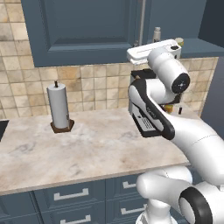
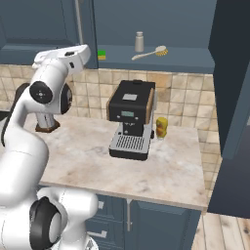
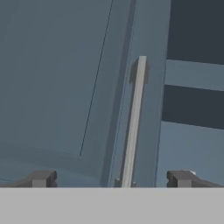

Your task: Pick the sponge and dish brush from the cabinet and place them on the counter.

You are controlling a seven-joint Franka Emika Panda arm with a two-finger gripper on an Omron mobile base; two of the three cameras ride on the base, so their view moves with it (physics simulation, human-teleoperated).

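The cabinet [image 2: 44, 24] has its right side open. On its low shelf lie the green sponge [image 2: 101, 54] and, further right, the dish brush [image 2: 151, 52] with its tan head to the right. My gripper [image 3: 111, 179] is open and holds nothing. It is raised to shelf height and faces the shut left cabinet door [image 3: 57, 87] from close by, with that door's long silver handle [image 3: 134, 122] standing between the fingertips [image 3: 41, 178]. The sponge is just right of my hand in the right base view. The beige counter [image 1: 100, 144] lies below.
A grey shaker [image 2: 139, 41] stands on the shelf behind the brush's handle. A black coffee machine [image 2: 131, 117] and a small yellow item [image 2: 161, 128] sit on the counter under the shelf. A paper towel roll [image 1: 59, 107] stands at left. The open cabinet door [image 2: 229, 97] juts out at right.
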